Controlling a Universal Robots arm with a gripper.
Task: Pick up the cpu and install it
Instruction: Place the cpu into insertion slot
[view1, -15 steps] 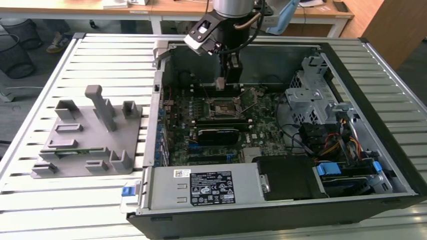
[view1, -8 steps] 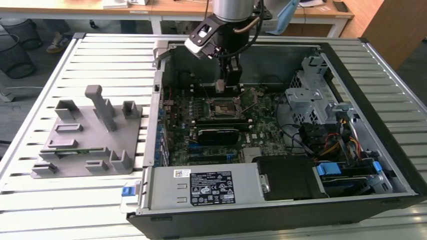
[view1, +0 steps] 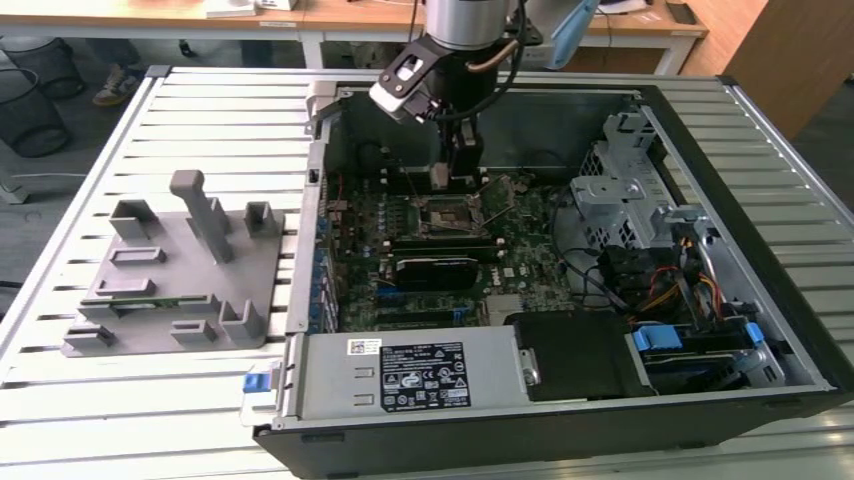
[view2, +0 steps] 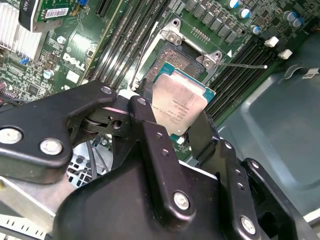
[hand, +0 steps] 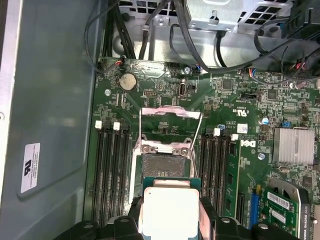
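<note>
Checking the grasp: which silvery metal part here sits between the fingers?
The cpu: the flat, smooth square held between the fingers near the open socket; the finned heatsink sits apart on the board.

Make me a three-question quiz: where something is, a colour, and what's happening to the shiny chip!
1. Where is the grey plastic fixture block?
A) on the white slatted table, at the exterior view's left of the open black computer case
B) inside that case
C) atop it

2. What colour is the flat motherboard?
A) red
B) green
C) yellow

3. The small square silvery cpu is:
A) on the fixture
B) under a closed frame
C) clamped by the black gripper

A, it stands on slats outside the case; B, green in both wrist views; C, the jaws pinch its edges.
</note>
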